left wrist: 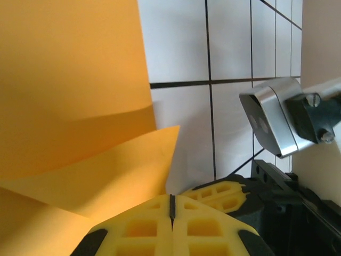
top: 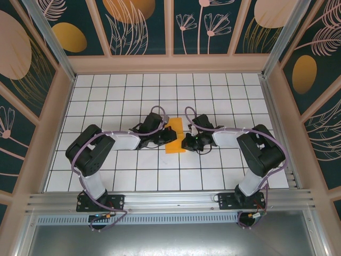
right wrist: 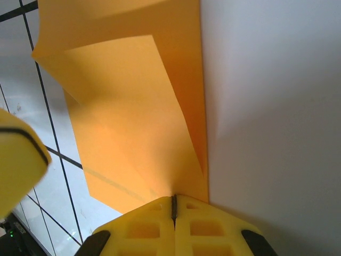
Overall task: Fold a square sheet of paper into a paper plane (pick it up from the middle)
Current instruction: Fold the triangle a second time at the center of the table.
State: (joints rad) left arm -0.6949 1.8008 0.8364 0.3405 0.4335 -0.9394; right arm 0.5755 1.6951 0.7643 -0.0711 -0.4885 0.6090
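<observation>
Yellow left tool [left wrist: 171, 201] and right tool [right wrist: 173, 200], both closed, meet the thin bright-orange square sheet of paper [top: 174, 137] — partly folded, much folding left.

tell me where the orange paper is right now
In the top view the orange paper lies partly folded on the table, centred between the left end effector and the right end effector.

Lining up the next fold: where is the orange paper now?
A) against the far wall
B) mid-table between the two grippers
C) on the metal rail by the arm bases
B: the top view shows the orange paper sitting mid-table between the left gripper and the right gripper.
</observation>
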